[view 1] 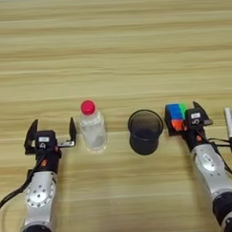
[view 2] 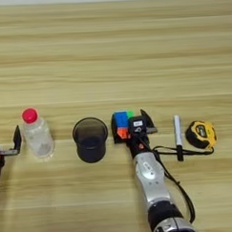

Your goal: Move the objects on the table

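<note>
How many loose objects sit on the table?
5, in a near row: bottle leftmost, then cup, cube, marker, tape measure rightmost.

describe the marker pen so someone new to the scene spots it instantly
On the wooden table, follow the near row to its right end. The white marker pen lies pointing away, between the right gripper at the puzzle cube and a yellow tape measure. It is the only thin white stick there.

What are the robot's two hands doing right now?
Left gripper: open, beside the bottle, holding nothing.
Right gripper: at the puzzle cube; grip cannot be told.
</note>
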You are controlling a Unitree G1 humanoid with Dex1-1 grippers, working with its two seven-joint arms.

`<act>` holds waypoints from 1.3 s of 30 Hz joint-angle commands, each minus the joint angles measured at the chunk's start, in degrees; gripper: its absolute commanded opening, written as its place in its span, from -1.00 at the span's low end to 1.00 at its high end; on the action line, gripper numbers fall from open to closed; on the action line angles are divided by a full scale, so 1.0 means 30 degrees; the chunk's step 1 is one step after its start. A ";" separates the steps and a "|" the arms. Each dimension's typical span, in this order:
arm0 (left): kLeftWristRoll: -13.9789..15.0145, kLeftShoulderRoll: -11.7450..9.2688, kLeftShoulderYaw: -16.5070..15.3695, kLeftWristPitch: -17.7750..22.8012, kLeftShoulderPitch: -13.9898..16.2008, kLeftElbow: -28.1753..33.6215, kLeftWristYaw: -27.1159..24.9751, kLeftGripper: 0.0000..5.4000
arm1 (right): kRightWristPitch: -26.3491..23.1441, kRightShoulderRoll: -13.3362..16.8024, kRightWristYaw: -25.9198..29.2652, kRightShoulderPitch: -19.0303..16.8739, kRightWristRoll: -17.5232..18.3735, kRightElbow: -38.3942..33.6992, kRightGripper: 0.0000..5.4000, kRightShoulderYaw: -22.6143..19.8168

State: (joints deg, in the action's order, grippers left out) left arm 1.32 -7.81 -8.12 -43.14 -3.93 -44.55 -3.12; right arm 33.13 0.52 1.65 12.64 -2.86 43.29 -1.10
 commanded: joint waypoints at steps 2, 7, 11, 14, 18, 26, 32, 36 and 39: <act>-0.0040 -0.0007 0.0006 -0.0081 0.0094 0.0040 0.0042 1.00 | -0.0461 0.0303 -0.0473 -0.0878 -0.0117 -0.2302 1.00 -0.0151; -0.0039 -0.0001 0.0000 -0.0087 0.0146 0.0154 0.0067 1.00 | -0.1146 0.0838 -0.1196 -0.2564 -0.0304 -0.5232 1.00 -0.0619; -0.0041 0.0021 0.0021 -0.0051 0.0186 0.0313 0.0069 1.00 | -0.1892 0.1158 -0.1300 -0.3988 -0.0282 -0.6769 1.00 -0.0788; -0.0059 0.0066 0.0038 -0.0028 0.0197 0.0403 0.0109 1.00 | -0.2269 0.1393 -0.1336 -0.4921 -0.0174 -0.7514 1.00 -0.0975; -0.0103 0.0138 0.0066 0.0005 0.0155 0.0419 0.0181 1.00 | -0.2666 0.1526 -0.1233 -0.6102 -0.0012 -0.8064 1.00 -0.1157; -0.0087 0.0168 0.0069 0.0045 0.0030 0.0368 0.0172 1.00 | -0.2946 0.1493 -0.1297 -0.7576 0.0270 -0.8247 1.00 -0.1515; -0.0067 0.0160 0.0061 0.0046 0.0001 0.0340 0.0152 1.00 | -0.3220 0.1373 -0.1024 -0.7877 0.0717 -0.7962 1.00 -0.1669; -0.0082 0.0165 0.0068 0.0043 0.0012 0.0353 0.0164 1.00 | -0.3452 0.1287 -0.0832 -0.7847 0.1146 -0.7708 1.00 -0.1761; -0.0077 0.0150 0.0055 0.0045 -0.0010 0.0317 0.0167 1.00 | -0.3546 0.1193 -0.0714 -0.7748 0.1346 -0.7433 1.00 -0.1782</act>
State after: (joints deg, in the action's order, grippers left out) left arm 1.31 -7.46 -8.06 -43.14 -3.60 -43.48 -2.89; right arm 23.80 4.57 -0.75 -10.69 0.39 20.12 -6.19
